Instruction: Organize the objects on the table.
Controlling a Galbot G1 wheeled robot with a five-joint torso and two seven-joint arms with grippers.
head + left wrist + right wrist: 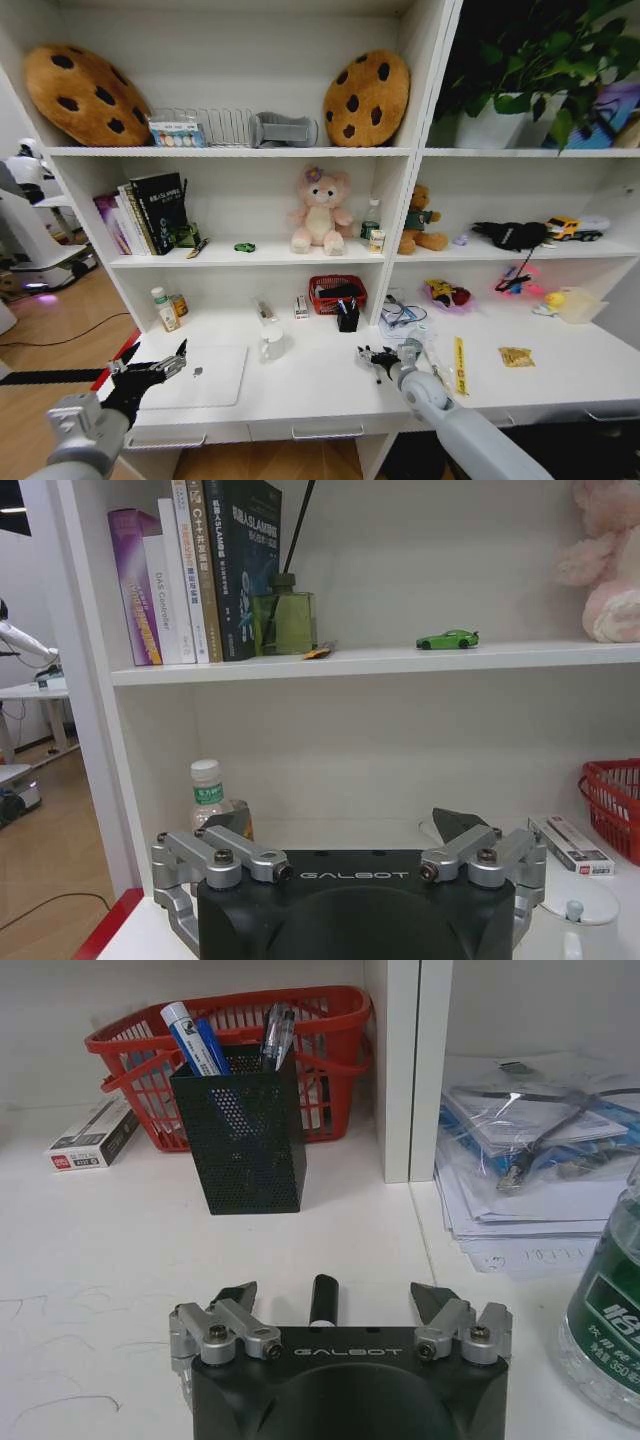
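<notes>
One black pen (323,1300) lies between the right gripper's (333,1298) wide-open jaws, low centre; it should lower squarely before closing. Left gripper (152,371), lower left, open.

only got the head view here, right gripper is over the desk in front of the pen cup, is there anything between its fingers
Observer: Yes. In the right wrist view the right gripper is open, and a black pen lies on the table between its fingers, pointing toward the black mesh pen cup.
Operator: is it gripping the pen
Observer: No, the jaws stand apart on either side of it, not touching.
Operator: what about the left one
Observer: The left gripper is open with nothing between its fingers. It faces the shelves, and the green toy car sits on the shelf above it, right of the books.
</notes>
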